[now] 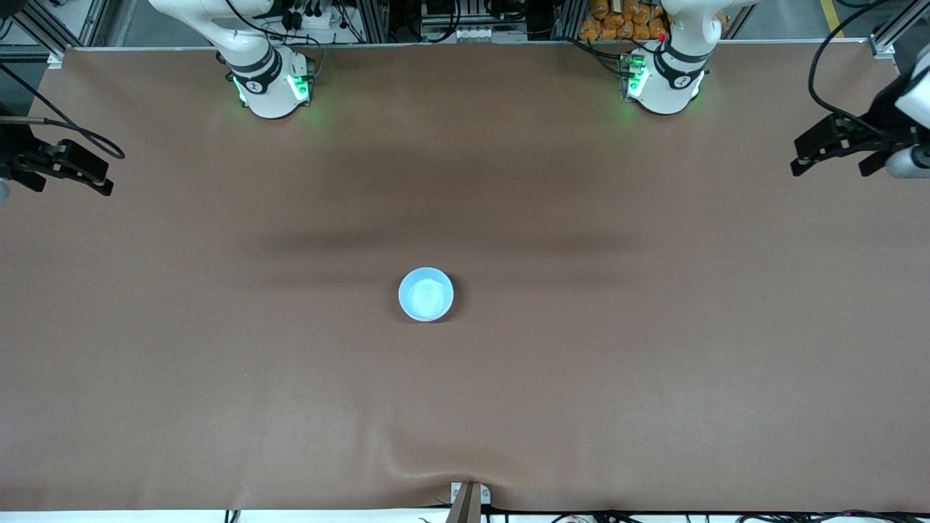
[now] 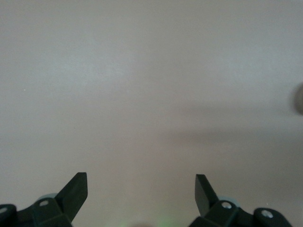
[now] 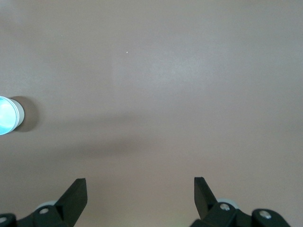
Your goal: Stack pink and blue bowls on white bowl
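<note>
A light blue bowl [image 1: 426,294] stands upright near the middle of the brown table; the right wrist view catches it at its edge [image 3: 5,116], with a pale outer wall below the blue inside. I cannot tell whether anything sits under it. The pink bowl and the white bowl are hidden or out of view. My left gripper [image 1: 828,163] hangs open over the left arm's end of the table, with only bare cover between its fingers [image 2: 141,182]. Over the right arm's end, my right gripper [image 1: 69,181] is open and empty too [image 3: 140,184]. Both are well apart from the bowl.
The brown cover [image 1: 654,363] spans the whole table, with a wrinkle and a small bracket [image 1: 468,497] at the edge nearest the front camera. The two arm bases [image 1: 272,87] [image 1: 665,83] stand along the edge farthest from that camera, with cables and clutter past it.
</note>
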{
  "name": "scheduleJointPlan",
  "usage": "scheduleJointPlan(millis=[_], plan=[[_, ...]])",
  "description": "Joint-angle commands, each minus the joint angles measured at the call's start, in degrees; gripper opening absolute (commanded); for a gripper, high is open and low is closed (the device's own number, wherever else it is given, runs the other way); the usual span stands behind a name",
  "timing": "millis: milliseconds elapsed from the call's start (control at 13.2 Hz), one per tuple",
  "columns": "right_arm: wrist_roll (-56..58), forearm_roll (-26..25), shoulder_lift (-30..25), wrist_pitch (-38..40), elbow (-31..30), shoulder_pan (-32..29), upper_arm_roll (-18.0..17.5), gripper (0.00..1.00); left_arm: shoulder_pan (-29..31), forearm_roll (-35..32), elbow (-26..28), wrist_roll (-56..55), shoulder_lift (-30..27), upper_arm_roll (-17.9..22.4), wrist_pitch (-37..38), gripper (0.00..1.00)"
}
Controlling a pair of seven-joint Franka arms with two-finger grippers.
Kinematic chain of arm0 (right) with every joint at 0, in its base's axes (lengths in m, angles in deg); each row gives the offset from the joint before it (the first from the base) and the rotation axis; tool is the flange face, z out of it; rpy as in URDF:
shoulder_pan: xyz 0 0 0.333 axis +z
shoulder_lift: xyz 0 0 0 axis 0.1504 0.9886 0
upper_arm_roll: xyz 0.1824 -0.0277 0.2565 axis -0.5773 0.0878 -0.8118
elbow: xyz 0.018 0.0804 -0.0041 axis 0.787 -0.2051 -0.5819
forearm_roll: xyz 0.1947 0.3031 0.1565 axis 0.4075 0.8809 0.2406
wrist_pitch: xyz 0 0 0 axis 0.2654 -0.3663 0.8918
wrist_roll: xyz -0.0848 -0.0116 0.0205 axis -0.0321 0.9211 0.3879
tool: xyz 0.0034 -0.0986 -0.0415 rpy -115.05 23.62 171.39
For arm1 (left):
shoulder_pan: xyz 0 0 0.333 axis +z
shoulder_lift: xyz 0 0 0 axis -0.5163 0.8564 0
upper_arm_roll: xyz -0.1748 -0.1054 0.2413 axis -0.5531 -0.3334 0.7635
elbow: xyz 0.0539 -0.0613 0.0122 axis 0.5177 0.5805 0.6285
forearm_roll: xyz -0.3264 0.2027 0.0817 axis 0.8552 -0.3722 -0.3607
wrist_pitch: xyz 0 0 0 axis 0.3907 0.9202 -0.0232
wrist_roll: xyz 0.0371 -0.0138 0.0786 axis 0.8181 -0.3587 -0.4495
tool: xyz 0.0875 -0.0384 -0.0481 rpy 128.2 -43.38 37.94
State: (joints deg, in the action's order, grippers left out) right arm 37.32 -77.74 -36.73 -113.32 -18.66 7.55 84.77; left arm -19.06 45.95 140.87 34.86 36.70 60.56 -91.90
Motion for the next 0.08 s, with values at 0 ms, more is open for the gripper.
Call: scheduleJointPlan(millis=[0], plan=[[0.6, 2.1, 0.6, 0.8, 1.1, -1.8, -0.7, 1.0, 0.4, 0.0, -0.9, 1.0, -0.2, -0.5, 2.1, 1.0]])
